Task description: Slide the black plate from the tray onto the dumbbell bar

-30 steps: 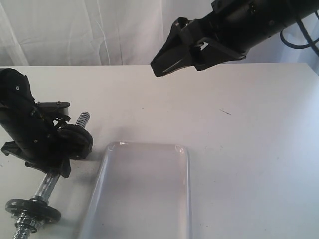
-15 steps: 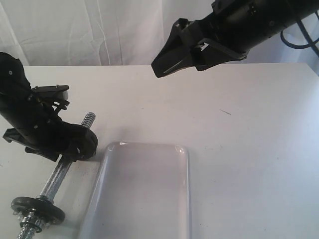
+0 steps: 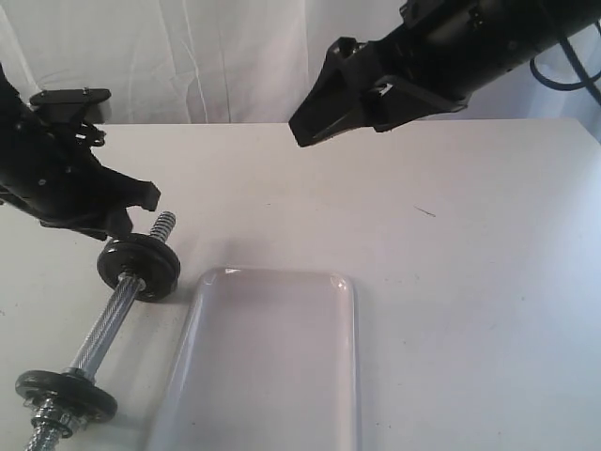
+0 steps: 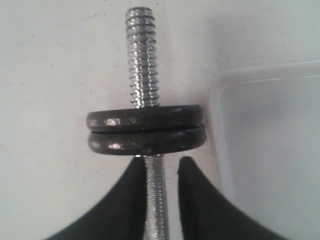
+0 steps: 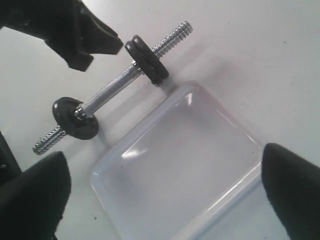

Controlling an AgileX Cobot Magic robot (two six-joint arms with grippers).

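The black plate point(image 4: 145, 119) sits on the dumbbell bar point(image 4: 142, 60), clear of the parted left fingers point(image 4: 200, 200).

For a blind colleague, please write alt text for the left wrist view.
Two black plates sit stacked on the bar, its threaded end sticking out past them. The shaft shows between the fingertips of the open left gripper; the tray lies close beside the plates.

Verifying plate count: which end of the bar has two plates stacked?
The end by the tray corner: the double plates sit face to face there. The other end of the bar carries a single plate.
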